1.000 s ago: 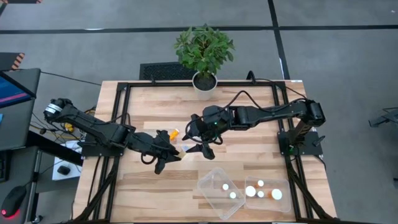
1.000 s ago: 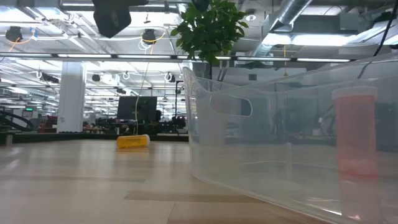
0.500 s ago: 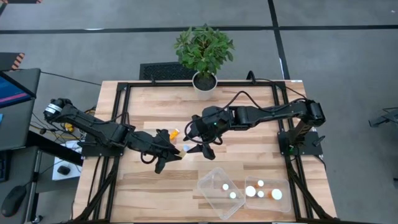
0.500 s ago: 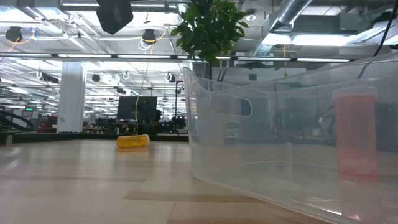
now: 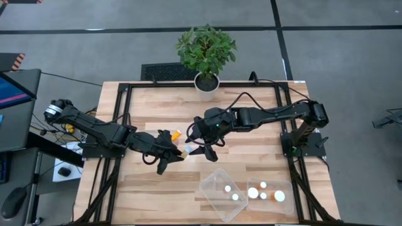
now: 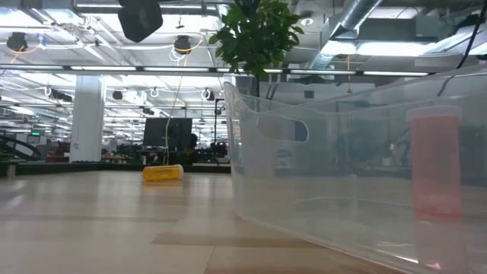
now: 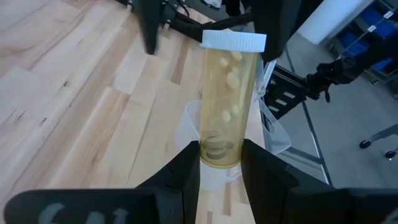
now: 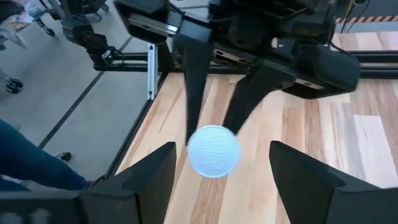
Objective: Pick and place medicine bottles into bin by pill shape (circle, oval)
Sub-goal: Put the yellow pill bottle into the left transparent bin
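Left claw (image 7: 221, 163) mid-worktop (image 5: 157, 188), clenched on base of yellowish bottle (image 7: 227, 99); white cap (image 7: 234, 41) points toward right claw. Right claw (image 8: 214, 180) just beside, fingers (image 8: 152, 177) spread wide either side of cap, not touching. Yellow bottle (image 6: 163, 173) lies on worktop. Two clear bins (image 5: 217, 194) near front right corner, bottles (image 5: 262, 186) inside.
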Controlling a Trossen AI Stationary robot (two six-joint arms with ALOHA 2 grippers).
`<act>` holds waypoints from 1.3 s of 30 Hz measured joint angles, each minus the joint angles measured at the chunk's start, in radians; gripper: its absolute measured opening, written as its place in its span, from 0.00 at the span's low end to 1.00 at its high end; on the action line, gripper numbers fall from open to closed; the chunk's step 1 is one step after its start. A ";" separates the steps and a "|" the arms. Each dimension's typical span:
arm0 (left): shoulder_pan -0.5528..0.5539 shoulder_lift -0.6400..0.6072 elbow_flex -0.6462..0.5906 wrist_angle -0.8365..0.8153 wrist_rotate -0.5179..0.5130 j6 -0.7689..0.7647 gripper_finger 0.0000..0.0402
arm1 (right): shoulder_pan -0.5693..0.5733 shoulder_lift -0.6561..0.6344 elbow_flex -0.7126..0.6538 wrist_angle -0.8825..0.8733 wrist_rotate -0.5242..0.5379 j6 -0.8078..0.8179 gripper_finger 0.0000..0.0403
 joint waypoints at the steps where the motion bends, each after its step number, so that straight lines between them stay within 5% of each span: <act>1: 0.001 0.000 0.000 0.000 0.001 0.000 0.23 | 0.001 0.000 0.000 0.000 0.000 0.000 0.65; 28: 0.006 0.000 0.001 0.006 0.004 -0.022 0.24 | 0.002 0.000 0.000 0.007 -0.018 -0.008 0.26; 39: -0.007 0.000 0.001 -0.003 0.133 -0.119 0.53 | 0.002 -0.026 0.000 -0.059 -0.024 -0.008 0.27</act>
